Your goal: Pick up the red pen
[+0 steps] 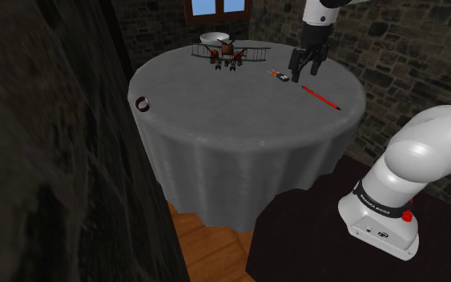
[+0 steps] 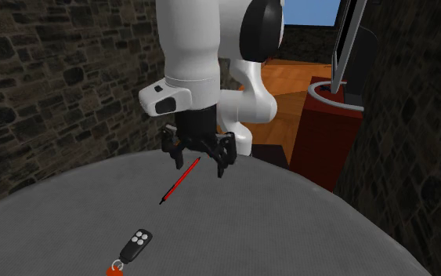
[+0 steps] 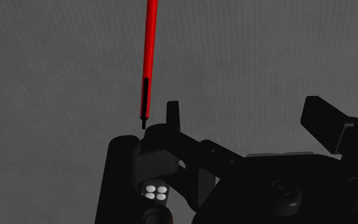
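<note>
The red pen (image 1: 320,97) lies flat on the surface (image 1: 239,128) at the shoulder view's upper right, light, stiff, probably slick, best pinched mid-barrel by the open, empty pincer (image 1: 305,68) hovering over its end.

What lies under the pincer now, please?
Grey tablecloth and one end of the red pen lie under the open pincer. The key fob shows its buttons; black parts cover the rest.
</note>
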